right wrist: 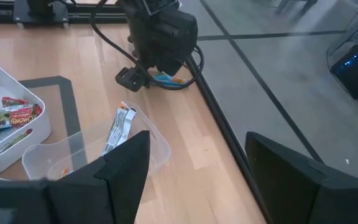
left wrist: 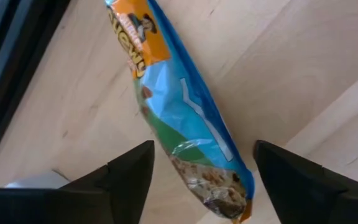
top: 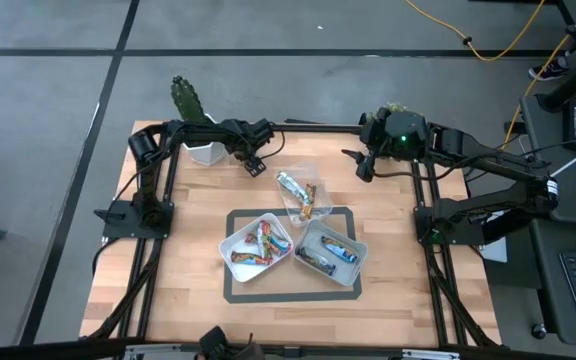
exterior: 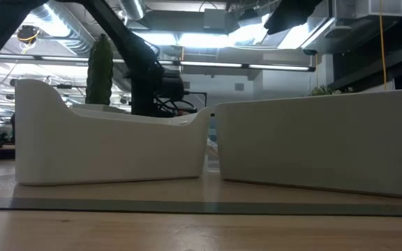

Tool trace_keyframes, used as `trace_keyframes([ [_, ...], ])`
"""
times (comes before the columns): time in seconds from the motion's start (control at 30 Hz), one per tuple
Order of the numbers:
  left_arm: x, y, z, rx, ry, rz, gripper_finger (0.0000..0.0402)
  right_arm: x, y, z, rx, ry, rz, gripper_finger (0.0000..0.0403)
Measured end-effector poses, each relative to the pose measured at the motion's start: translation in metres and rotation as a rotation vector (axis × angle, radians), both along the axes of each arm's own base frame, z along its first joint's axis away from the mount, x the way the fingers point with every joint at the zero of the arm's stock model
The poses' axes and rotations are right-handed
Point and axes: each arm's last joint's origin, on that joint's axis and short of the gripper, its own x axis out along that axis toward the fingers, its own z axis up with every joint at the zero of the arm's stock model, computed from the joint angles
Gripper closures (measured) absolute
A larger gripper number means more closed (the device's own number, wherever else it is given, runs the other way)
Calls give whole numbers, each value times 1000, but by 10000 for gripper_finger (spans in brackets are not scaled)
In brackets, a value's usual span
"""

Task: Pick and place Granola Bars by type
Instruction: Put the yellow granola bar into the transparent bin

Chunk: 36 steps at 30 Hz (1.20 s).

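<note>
Diagonally between the left gripper's point(left wrist: 197, 180) spread jaws lies a blue granola bar point(left wrist: 185, 118)

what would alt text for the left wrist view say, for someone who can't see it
A blue wrapped granola bar with an orange end lies on the pale wooden table, filling the middle of the picture. The left gripper is open, its two dark fingers standing either side of the bar's near end without touching it.

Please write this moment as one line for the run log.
left gripper: open over blue-wrapped granola bar | right gripper: open, idle | white tub: bars
</note>
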Motion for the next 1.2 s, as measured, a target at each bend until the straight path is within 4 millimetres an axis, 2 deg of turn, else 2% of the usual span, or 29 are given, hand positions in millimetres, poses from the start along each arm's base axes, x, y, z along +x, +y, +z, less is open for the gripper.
trace_keyframes([
  [0.17,3,-2,1,3,-3,3,184,0,0,0,4,-1,0,138],
  [0.47,16,-14,21,-16,9,-24,367,0,0,0,7,-1,-1,138],
  [0.53,19,-19,30,-24,9,-42,386,0,0,0,7,-1,-2,138],
  [0.63,27,-30,54,-7,-33,-70,384,0,0,0,8,1,-1,138],
  [0.7,31,-39,78,7,-79,-98,381,-1,0,-1,10,8,-1,138],
  [0.77,35,-50,110,42,-176,-127,382,-1,0,-2,13,19,-2,138],
  [0.93,24,-84,209,150,-531,-229,389,-2,1,-3,19,33,-4,138],
  [1.07,-13,-120,285,285,-865,-365,387,-3,1,-5,57,32,-17,138],
  [1.2,-64,-154,328,332,-1052,-461,388,-3,2,-6,79,42,-9,138],
])
